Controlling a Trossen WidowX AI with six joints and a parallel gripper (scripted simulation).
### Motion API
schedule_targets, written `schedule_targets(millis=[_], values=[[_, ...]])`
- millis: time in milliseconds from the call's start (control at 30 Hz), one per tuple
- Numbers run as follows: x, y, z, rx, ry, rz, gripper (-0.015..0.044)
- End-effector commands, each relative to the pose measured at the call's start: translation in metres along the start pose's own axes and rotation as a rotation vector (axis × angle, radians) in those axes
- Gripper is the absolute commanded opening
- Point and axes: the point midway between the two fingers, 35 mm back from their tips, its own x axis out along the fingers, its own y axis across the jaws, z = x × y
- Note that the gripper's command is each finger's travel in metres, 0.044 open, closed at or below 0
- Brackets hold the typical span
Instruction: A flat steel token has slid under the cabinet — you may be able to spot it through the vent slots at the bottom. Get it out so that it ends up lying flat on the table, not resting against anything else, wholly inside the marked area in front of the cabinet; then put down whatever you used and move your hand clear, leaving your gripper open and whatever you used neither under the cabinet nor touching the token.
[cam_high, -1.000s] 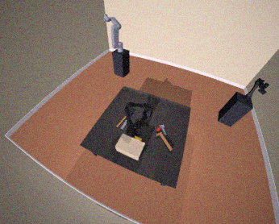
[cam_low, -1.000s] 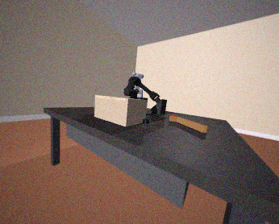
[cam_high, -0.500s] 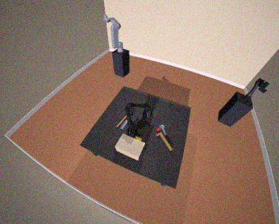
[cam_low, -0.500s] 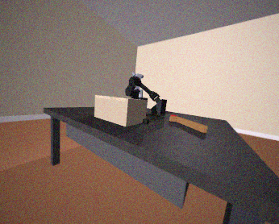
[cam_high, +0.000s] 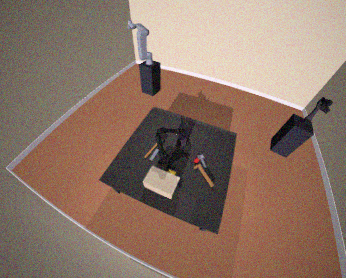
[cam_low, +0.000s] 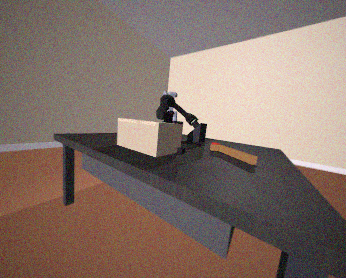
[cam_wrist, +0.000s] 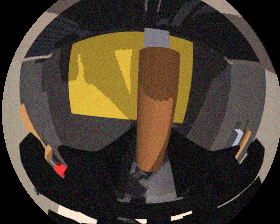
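Observation:
My gripper (cam_high: 165, 159) (cam_wrist: 151, 130) is shut on a wooden-handled tool (cam_wrist: 156, 97) with a grey head at its far end. It hangs low over the table, just behind the beige cabinet (cam_high: 161, 182) (cam_low: 145, 135). The yellow marked area (cam_wrist: 100, 78) (cam_high: 173, 172) lies right under the tool's tip, in front of the cabinet. The steel token is not visible in any view. In the exterior view the cabinet hides the fingers.
A hammer with a wooden handle (cam_high: 205, 175) (cam_low: 235, 152) and a small red thing (cam_high: 196, 161) (cam_wrist: 59, 170) lie right of the arm. Another wooden-handled tool (cam_high: 150, 151) lies to its left. The dark table (cam_high: 210, 210) (cam_low: 280, 190) stands on a brown floor, with two dark pedestals carrying robot arms beyond it.

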Motion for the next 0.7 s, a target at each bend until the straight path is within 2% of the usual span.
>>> schedule_targets(millis=[0,667], values=[[0.001,0.003,-0.002,-0.008,0.002,0.006,0.0000],[0.001,0.002,-0.019,-0.008,0.003,0.006,0.0000]])
